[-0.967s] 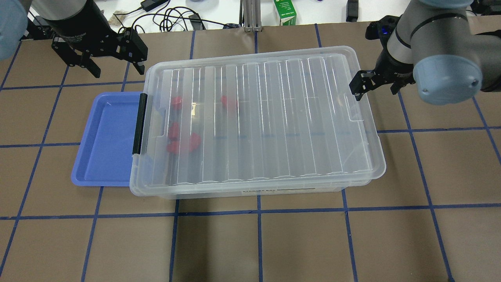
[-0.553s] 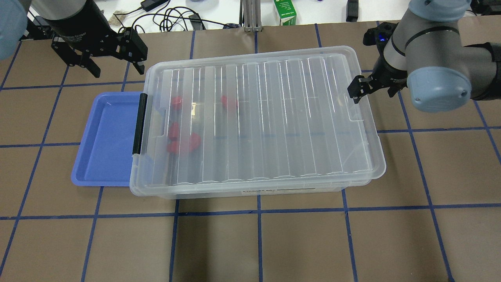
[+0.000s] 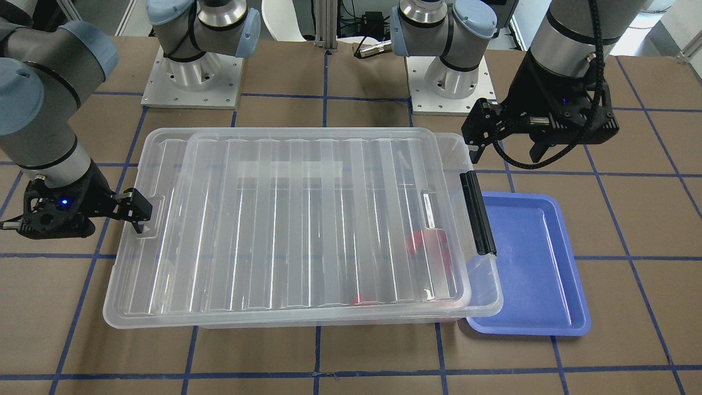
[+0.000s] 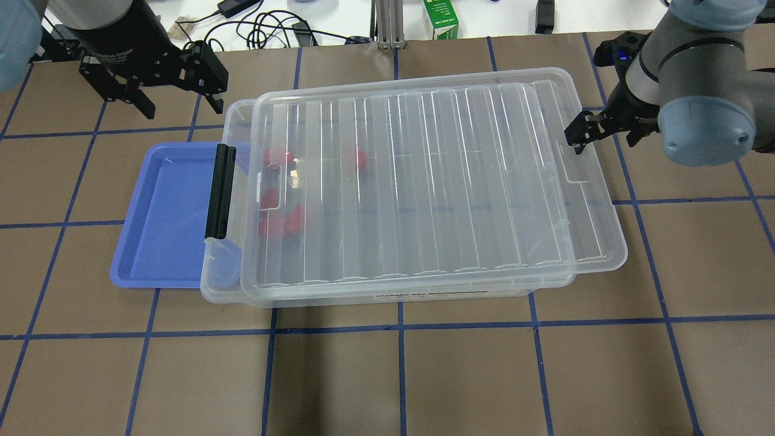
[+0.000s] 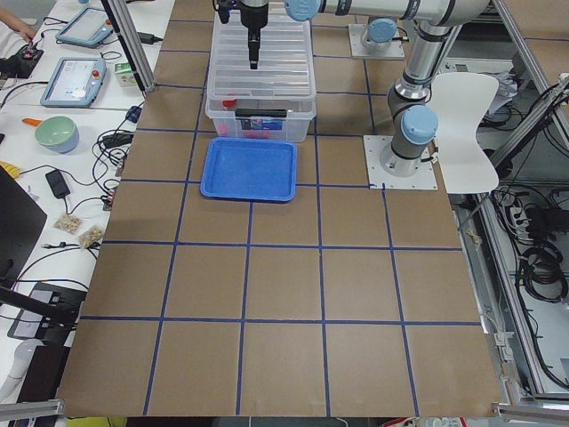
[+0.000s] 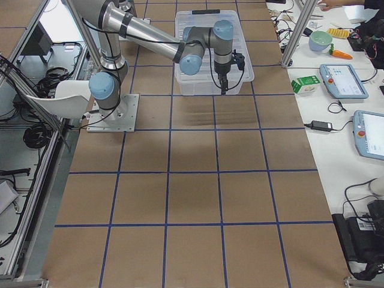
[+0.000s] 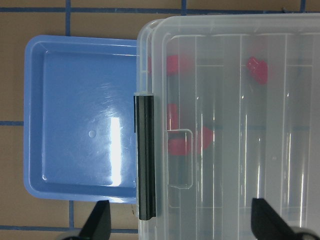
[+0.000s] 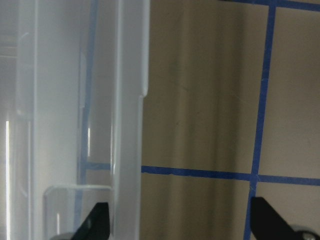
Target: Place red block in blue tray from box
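Observation:
The clear box (image 4: 219, 289) stands mid-table with several red blocks (image 4: 271, 158) inside at its left end, also seen in the left wrist view (image 7: 256, 68). Its ribbed lid (image 4: 424, 181) sits shifted to the right, overhanging the box's right end. The black latch bar (image 4: 219, 191) is on the left end. The blue tray (image 4: 163, 212) lies empty against that end, partly under the box rim. My right gripper (image 4: 581, 136) is open at the lid's right edge (image 8: 127, 100), one finger at the lid's tab (image 3: 148, 219). My left gripper (image 4: 163, 91) is open and empty, above the table beyond the tray.
A green carton (image 4: 441, 19), cables and a metal post stand past the table's far edge. Blue tape lines grid the brown table (image 4: 399, 375). The arm bases (image 3: 192, 77) stand at the robot's side.
The lid has slid to the right together with my right gripper, uncovering a strip at the box's left end. The left arm has not moved.

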`<act>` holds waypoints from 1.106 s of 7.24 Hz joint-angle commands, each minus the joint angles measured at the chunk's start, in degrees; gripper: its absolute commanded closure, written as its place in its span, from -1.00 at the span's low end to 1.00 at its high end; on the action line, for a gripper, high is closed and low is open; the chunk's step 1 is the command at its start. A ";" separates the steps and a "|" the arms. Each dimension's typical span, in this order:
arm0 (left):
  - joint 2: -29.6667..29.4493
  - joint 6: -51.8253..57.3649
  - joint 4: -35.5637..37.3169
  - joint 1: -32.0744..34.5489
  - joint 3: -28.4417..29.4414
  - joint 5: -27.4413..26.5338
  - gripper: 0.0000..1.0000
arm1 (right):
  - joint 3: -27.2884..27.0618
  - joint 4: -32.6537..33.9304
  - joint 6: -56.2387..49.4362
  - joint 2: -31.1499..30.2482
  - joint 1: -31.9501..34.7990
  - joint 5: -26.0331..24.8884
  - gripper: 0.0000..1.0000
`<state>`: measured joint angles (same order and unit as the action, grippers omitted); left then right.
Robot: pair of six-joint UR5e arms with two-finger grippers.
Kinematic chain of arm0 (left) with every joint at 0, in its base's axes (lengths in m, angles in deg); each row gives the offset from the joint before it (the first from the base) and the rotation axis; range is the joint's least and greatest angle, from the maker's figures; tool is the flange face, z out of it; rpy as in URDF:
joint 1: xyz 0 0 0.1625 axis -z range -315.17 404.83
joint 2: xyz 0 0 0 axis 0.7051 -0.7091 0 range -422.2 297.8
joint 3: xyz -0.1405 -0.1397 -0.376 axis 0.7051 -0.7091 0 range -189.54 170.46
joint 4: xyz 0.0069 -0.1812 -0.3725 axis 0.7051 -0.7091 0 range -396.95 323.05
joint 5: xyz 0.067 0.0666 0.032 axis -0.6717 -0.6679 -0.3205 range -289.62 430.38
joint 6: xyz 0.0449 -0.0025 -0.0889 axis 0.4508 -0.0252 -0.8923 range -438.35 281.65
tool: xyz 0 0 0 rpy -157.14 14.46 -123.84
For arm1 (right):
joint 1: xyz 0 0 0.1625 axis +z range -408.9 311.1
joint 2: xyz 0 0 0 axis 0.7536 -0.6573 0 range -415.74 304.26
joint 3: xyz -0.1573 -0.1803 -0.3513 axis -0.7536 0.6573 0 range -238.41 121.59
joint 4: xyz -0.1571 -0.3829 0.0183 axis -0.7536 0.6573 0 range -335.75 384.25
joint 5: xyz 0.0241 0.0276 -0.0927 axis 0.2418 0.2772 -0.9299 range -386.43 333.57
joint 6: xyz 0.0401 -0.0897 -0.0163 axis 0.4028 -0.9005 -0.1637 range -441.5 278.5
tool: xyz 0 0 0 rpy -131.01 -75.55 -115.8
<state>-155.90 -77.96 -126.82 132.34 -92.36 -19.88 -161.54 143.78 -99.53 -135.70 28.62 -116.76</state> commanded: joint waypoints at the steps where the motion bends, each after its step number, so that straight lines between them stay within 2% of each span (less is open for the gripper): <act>1: -0.09 -0.13 0.22 0.03 0.03 0.00 -1.00 | 0.03 -0.08 -2.79 -0.02 -3.25 0.07 -1.00; 8: 0.00 0.04 0.22 -0.06 0.02 -0.09 -1.00 | 0.21 -0.08 -9.02 -0.37 -7.04 -0.54 -1.00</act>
<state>-155.91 -77.88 -126.60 132.32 -92.37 -19.96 -161.40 143.66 -107.64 -135.94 21.87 -116.93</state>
